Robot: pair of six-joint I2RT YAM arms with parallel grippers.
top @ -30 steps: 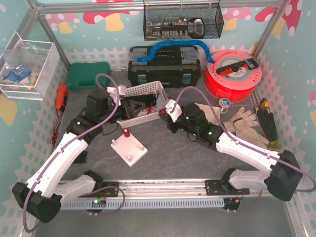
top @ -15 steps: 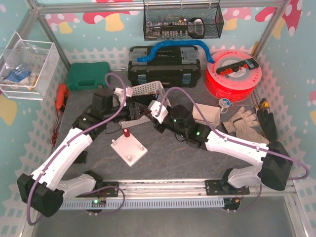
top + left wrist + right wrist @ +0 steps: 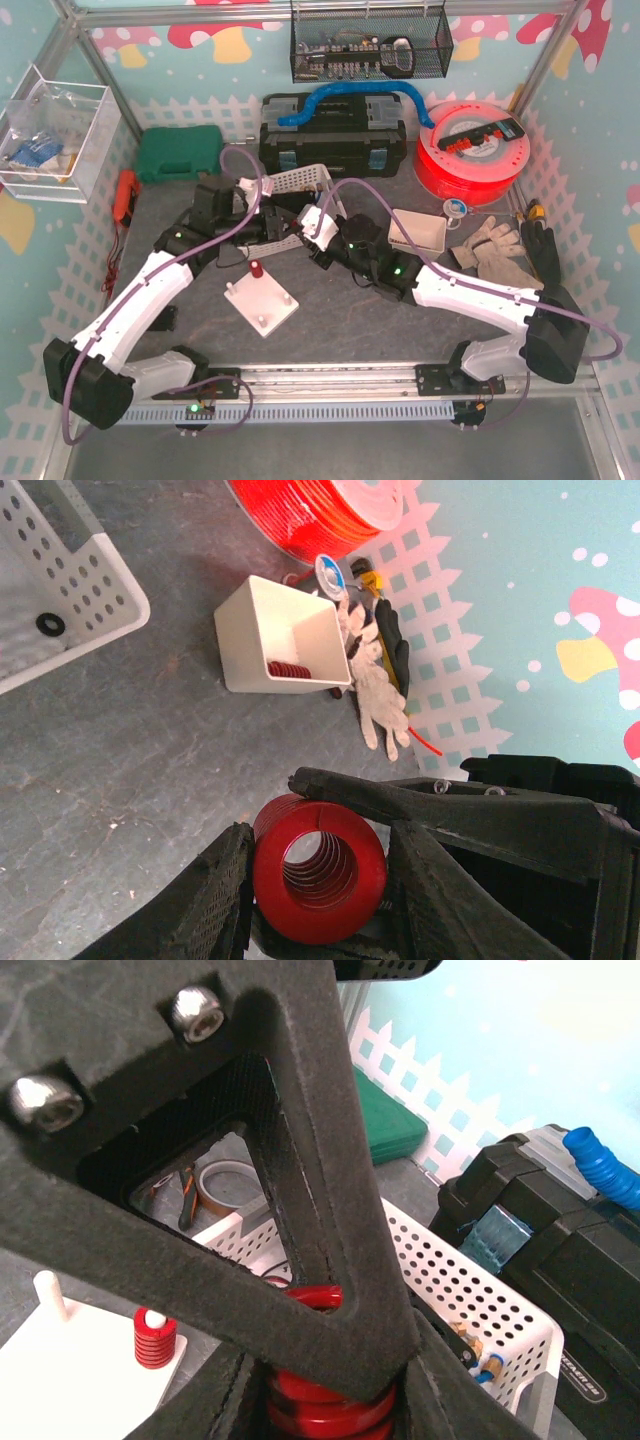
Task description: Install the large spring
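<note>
The large red spring (image 3: pixel 350 905) sits between the fingers of my left gripper (image 3: pixel 320 832), which is still part open around it. My right gripper (image 3: pixel 330 1385) is closed round the same spring (image 3: pixel 320 1415) from the other side; one of its fingers (image 3: pixel 400 798) lies across the spring's top. In the top view the two grippers meet in front of the basket, the left gripper (image 3: pixel 283 222) against the right gripper (image 3: pixel 306 226), and the spring is hidden. The white base plate (image 3: pixel 262 302) lies below them with a small red spring (image 3: pixel 256 268) on one peg, which also shows in the right wrist view (image 3: pixel 153 1337).
A white perforated basket (image 3: pixel 300 180) stands just behind the grippers. A white bin (image 3: pixel 420 232) holding a red spring is to the right, with gloves (image 3: pixel 495 242) beyond. A black toolbox (image 3: pixel 330 135), a red spool (image 3: pixel 470 150) and a green case (image 3: pixel 178 152) line the back.
My left gripper has moved right, and my right gripper has moved left. The two now meet on the large spring.
</note>
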